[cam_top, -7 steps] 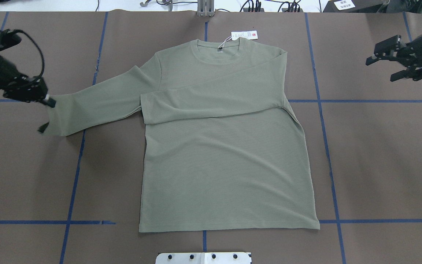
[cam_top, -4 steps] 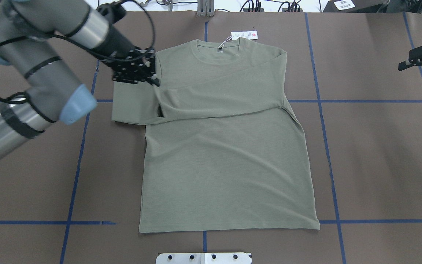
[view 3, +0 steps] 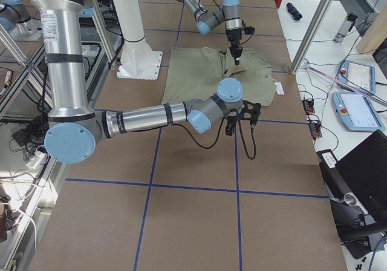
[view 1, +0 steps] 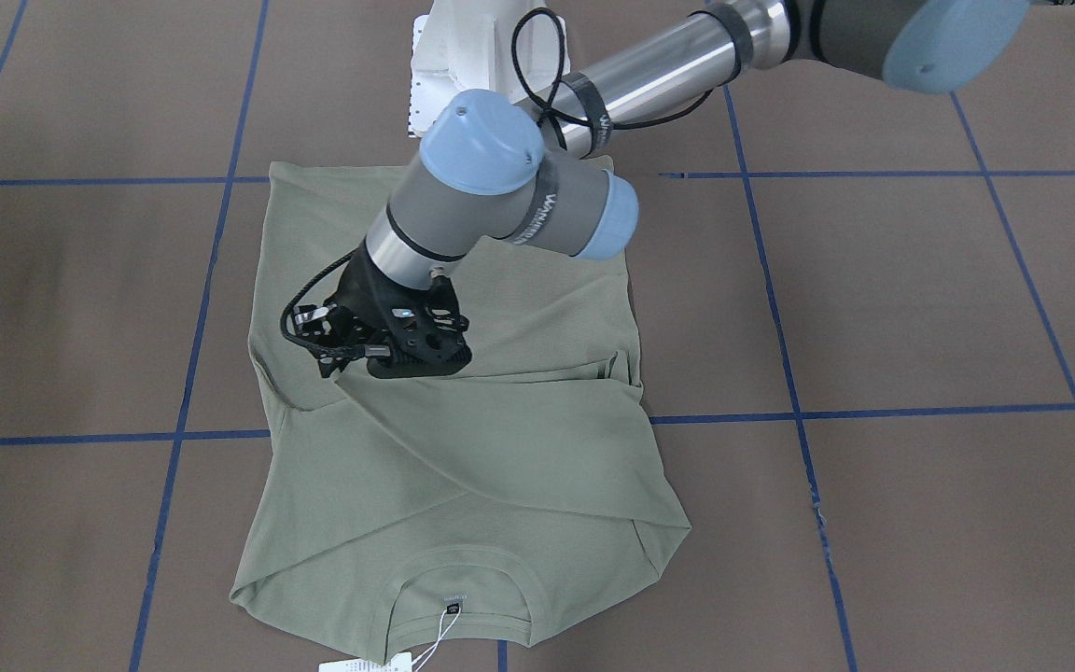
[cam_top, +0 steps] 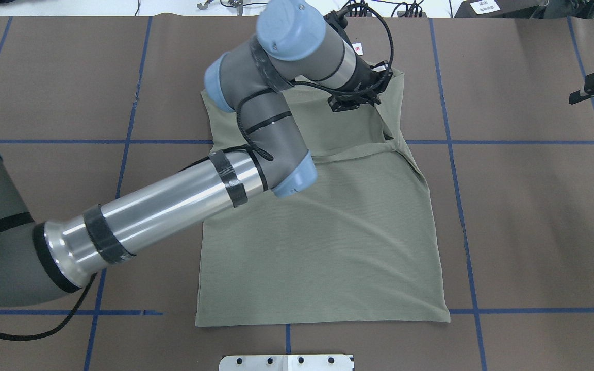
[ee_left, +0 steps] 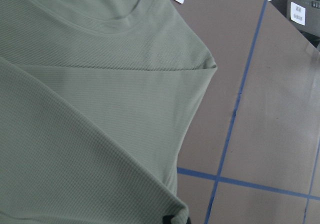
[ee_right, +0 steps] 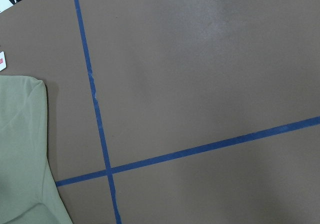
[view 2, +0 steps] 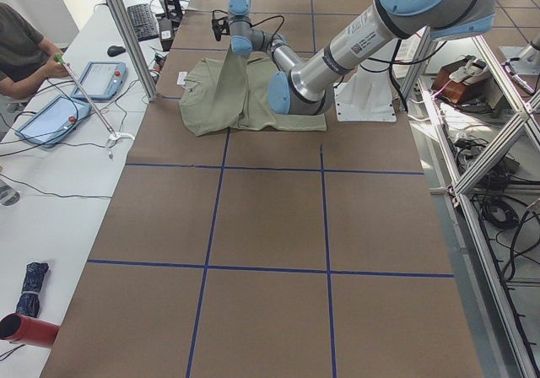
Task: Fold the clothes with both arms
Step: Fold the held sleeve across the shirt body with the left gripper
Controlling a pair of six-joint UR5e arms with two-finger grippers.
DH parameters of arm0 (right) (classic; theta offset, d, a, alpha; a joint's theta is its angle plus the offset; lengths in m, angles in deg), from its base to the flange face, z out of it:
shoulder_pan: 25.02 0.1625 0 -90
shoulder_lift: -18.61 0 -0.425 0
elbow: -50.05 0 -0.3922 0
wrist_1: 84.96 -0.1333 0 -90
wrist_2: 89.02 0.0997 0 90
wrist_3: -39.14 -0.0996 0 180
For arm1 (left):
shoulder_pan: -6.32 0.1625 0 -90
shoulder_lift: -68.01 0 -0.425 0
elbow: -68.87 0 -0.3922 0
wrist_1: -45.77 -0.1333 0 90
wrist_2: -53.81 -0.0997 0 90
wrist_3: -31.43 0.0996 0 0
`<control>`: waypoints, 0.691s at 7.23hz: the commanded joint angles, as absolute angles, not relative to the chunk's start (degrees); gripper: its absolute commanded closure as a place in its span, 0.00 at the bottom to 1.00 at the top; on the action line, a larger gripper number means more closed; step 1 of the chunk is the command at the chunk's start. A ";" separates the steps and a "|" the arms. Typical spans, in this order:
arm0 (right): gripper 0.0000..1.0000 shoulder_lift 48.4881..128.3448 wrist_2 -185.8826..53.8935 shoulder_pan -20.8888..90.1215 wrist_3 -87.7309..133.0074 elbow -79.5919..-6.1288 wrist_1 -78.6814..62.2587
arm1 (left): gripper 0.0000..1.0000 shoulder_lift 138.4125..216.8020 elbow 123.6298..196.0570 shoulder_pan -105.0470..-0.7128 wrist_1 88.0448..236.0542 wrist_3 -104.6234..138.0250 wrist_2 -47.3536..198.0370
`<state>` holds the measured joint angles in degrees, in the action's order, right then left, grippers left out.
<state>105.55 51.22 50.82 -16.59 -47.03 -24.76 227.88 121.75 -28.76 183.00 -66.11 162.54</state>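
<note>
Brown and crossed by blue tape (cam_top: 534, 310), the worktop (cam_top: 534, 232) carries the shirt (cam_top: 328, 257) about its middle. The shirt lies spread flat, with its hem (cam_top: 323, 322) nearest the robot's base. The left arm (cam_top: 163, 206) reaches over it from the left and crosses into the right half.

Beyond, over the chest and close to the shirt's right edge, the left tool (view 1: 356, 366) points down, clenched on the end of a sleeve (view 1: 519, 439). That sleeve runs slantwise across the chest from the left shoulder, and the side views show the gripped end raised off the cloth below.

About level with it, well apart over the worktop's right side, the right tool (cam_top: 589, 108) hangs released, fingers spread, holding nothing.

Farthest off, the collar (view 1: 458, 583) faces the operators' side, and the tag (view 1: 356, 665) lies just past it on its string.
</note>
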 commanded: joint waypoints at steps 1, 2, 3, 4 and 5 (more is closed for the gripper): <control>0.00 105.80 50.91 50.66 -16.58 -46.81 -24.84 | 0.38 230.79 113.71 -26.47 188.67 -65.26 156.38; 0.00 105.71 50.91 50.31 -16.67 -46.72 -24.93 | 0.08 230.79 114.22 -26.47 188.59 -64.64 156.29; 0.00 105.45 50.73 48.31 -17.63 -47.07 -25.19 | 0.06 230.26 117.44 -26.64 188.16 -64.63 156.81; 0.00 105.36 50.12 46.02 -18.68 -47.16 -25.45 | 0.06 225.30 125.31 -26.64 185.11 -64.63 158.73; 0.00 105.27 46.63 41.65 -24.35 -49.51 -25.46 | 0.07 216.64 137.22 -26.99 180.73 -64.29 164.67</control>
